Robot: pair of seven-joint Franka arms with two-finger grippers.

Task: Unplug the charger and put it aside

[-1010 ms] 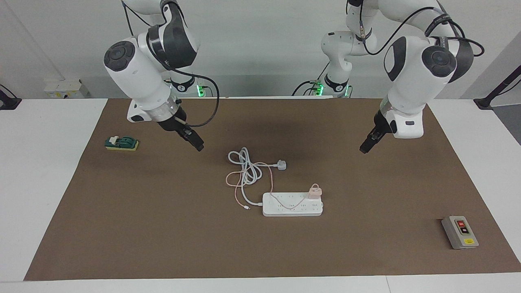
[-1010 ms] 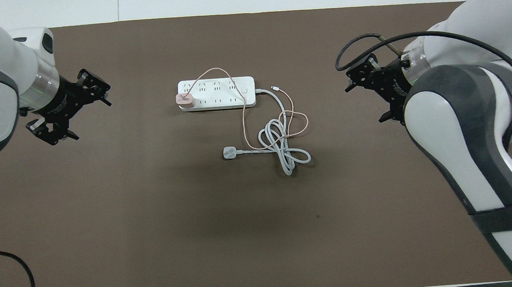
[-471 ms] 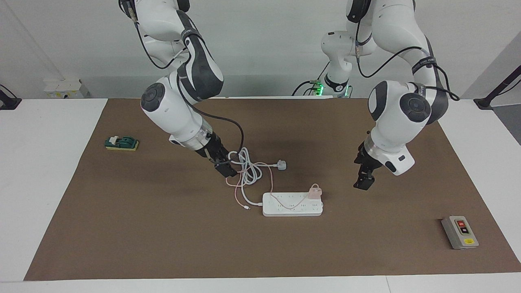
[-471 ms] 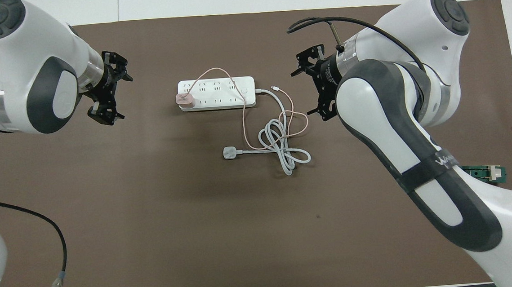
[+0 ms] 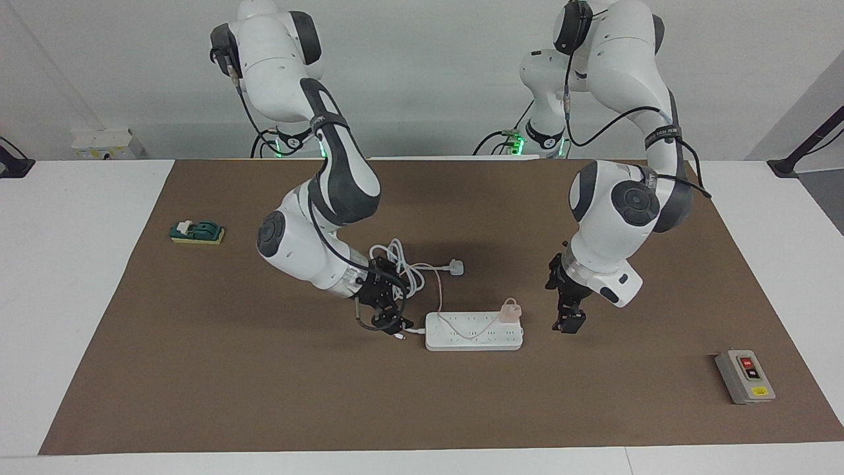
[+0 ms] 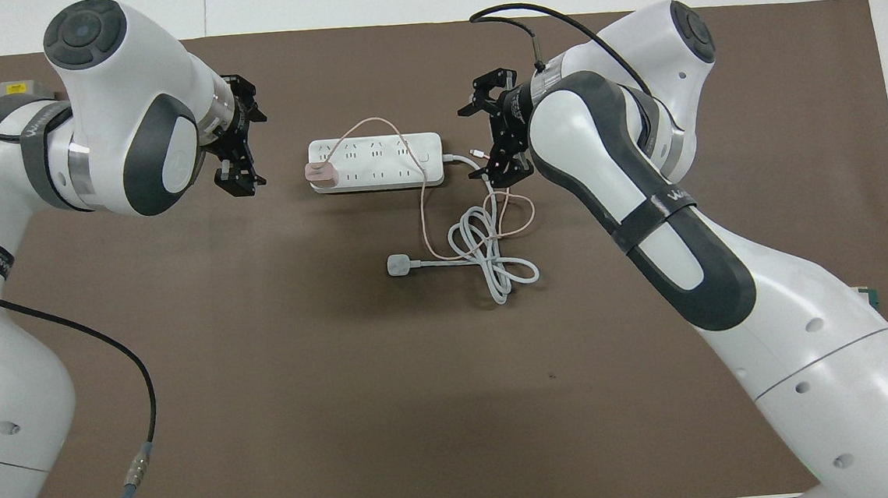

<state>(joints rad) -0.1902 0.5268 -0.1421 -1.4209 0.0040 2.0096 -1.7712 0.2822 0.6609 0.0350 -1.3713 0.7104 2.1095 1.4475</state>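
Beside power strip [image 5: 474, 331]: both claws low, open.

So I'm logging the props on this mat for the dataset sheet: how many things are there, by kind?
Plug-in electrical items: 2, the charger in the power strip with its white plug.
Switch units: 2, a green switch and a grey button box.
Total: 4.
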